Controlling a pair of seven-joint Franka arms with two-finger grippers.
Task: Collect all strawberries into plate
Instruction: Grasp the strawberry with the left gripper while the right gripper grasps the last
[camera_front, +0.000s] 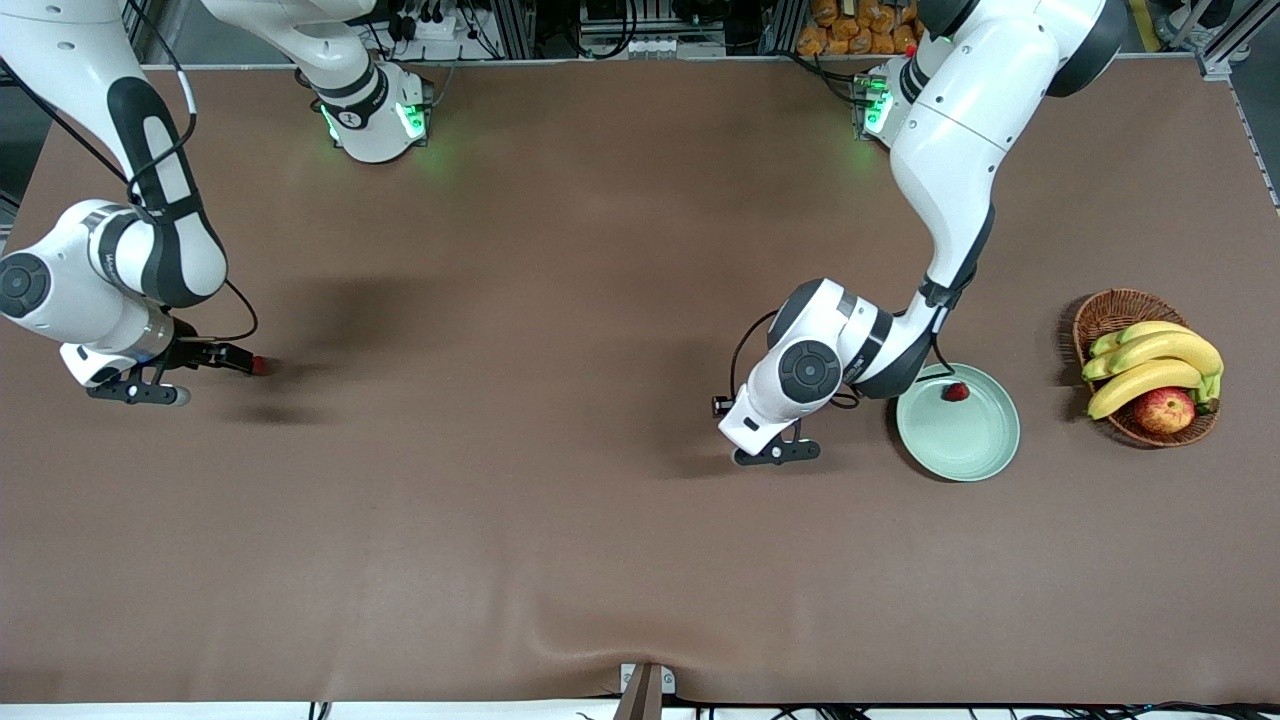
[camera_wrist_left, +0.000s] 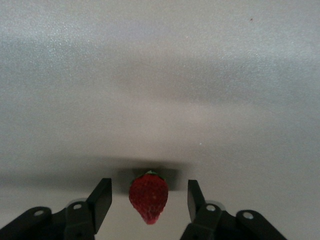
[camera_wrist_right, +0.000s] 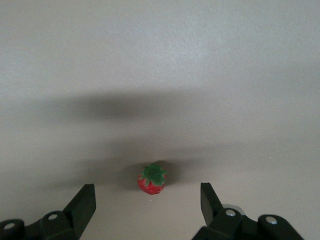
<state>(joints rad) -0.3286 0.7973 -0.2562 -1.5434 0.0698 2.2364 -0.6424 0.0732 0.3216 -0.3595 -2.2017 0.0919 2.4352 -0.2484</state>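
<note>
The pale mint-green plate (camera_front: 975, 450) lies toward the left arm's end of the table, with one strawberry (camera_front: 956, 391) in it near its rim. My left gripper (camera_front: 777, 453) is low over the table beside the plate. In the left wrist view it (camera_wrist_left: 149, 191) is open, with a second strawberry (camera_wrist_left: 148, 198) lying between its fingers (camera_wrist_left: 101, 200), untouched; the hand hides this berry in the front view. My right gripper (camera_front: 135, 393) is over the right arm's end of the table. It (camera_wrist_right: 148, 194) is open and empty above a third strawberry (camera_wrist_right: 152, 179), which also shows in the front view (camera_front: 260, 366).
A brown wicker basket (camera_front: 1105, 310) with bananas (camera_front: 1150, 365) and a red-yellow apple (camera_front: 1163, 410) stands at the left arm's end, beside the plate. The brown table cover spreads wide between the two arms.
</note>
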